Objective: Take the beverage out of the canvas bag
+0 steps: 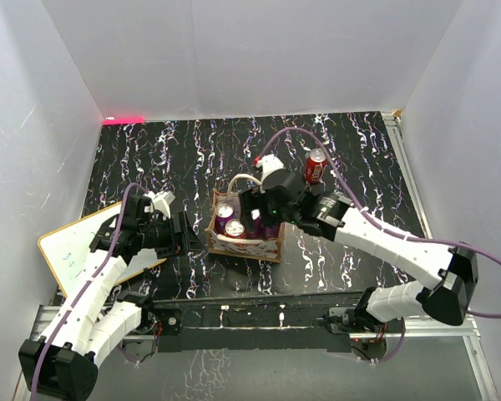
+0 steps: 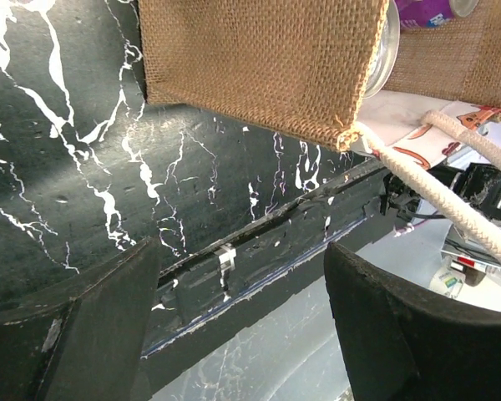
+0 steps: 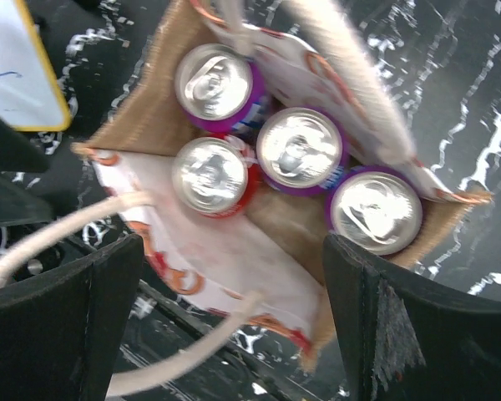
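Note:
The tan canvas bag (image 1: 242, 242) stands mid-table with cream rope handles (image 3: 58, 230). In the right wrist view the bag (image 3: 275, 209) holds several beverage cans seen from above: three purple ones (image 3: 299, 150) and a red one (image 3: 210, 175). My right gripper (image 1: 263, 219) hovers over the bag's open top; in its own view it (image 3: 234, 242) is open and empty. My left gripper (image 1: 192, 234) is open and empty just left of the bag; its view (image 2: 242, 251) shows the bag's burlap side (image 2: 259, 58) ahead, apart from the fingers.
A red can (image 1: 316, 166) stands upright on the black marbled table behind and to the right of the bag. A white board with a yellow rim (image 1: 71, 242) lies at the left under the left arm. The table's near edge (image 2: 259, 251) runs close below the left gripper.

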Controlling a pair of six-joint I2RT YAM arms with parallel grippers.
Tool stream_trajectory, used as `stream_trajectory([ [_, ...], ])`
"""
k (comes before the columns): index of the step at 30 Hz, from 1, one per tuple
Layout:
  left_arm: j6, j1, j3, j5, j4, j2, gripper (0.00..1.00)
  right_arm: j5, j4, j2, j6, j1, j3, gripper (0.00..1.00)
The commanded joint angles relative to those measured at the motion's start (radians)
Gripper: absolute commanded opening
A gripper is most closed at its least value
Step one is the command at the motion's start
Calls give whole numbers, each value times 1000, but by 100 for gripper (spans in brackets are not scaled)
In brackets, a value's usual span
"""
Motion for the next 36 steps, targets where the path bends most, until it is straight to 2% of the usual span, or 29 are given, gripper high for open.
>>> stream_trajectory([
  [1,-9,8,49,-63,-37,-22,76,223,-36,58,82,120,134,90],
  [5,-9,8,56,-98,-58,-56,75,287,-65,125,149,162,174,88],
  [11,-7,8,31,-98,-54,-69,76,282,-63,195,213,171,184,79],
  [24,-5,9,20,-78,-39,-68,76,247,-35,349,302,194,235,81],
  [36,7,18,20,-59,-37,-72,76,307,-58,489,368,202,285,82],
])
